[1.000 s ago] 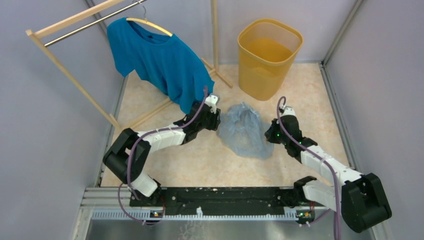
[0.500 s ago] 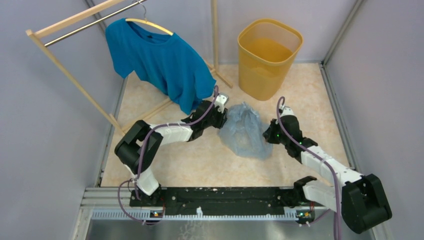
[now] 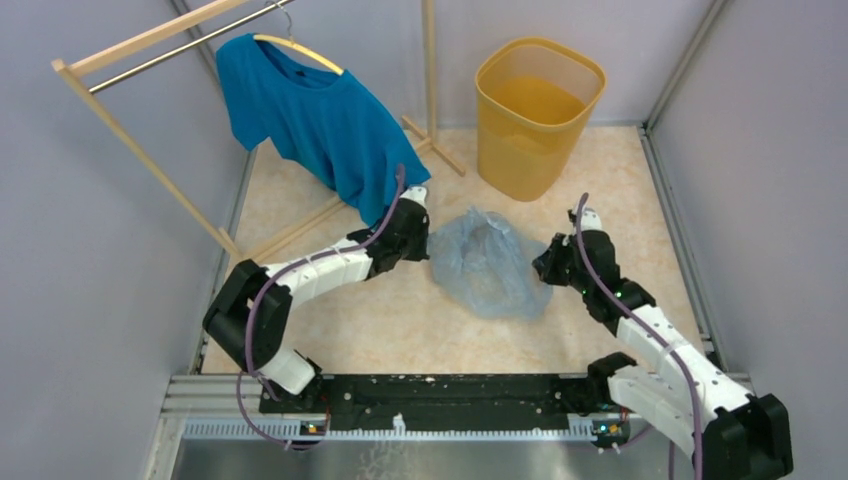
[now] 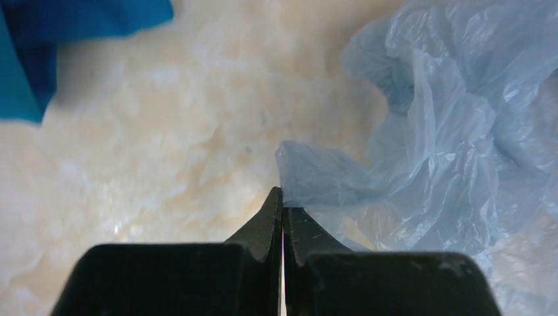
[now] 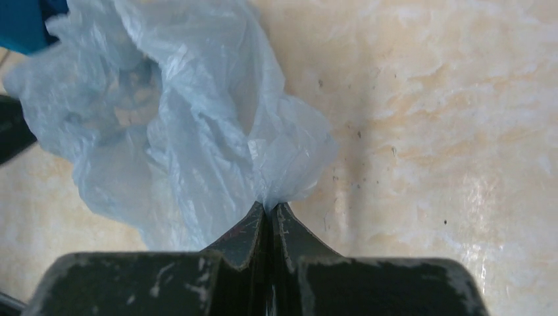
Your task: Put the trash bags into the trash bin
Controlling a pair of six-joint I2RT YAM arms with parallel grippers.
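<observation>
Left gripper [image 3: 428, 243] first: its two black fingers are pressed together, and in the left wrist view [image 4: 282, 207] a pointed corner of the bag [image 4: 447, 131] runs straight down into the tips, so it's pinching the film there. Over to the right gripper [image 3: 545, 268], and it's the same story: fingers clamped tight [image 5: 268, 209] on a bunched, twisted tuft of the bag [image 5: 184, 118], with the film fanning out from the pinch.

Between the two, the bag [image 3: 487, 262] spreads out as a crumpled, glossy, pale blue sheet, low on the table [image 3: 400, 320] about midway between the left and right edges and somewhat closer to the near edge than the far one. Its left side meets the left gripper and its right side meets the right.

Further out, the bin [image 3: 520, 150] stands upright at the far edge, right of middle, apart from the bag, mouth open. A blue T-shirt [image 3: 320, 120] hangs from a wooden rack [image 3: 130, 45] over the far left corner, its lower hem just above the left wrist. A blue patch of it shows in the top left of both wrist views [image 4: 26, 66] [image 5: 20, 23].
</observation>
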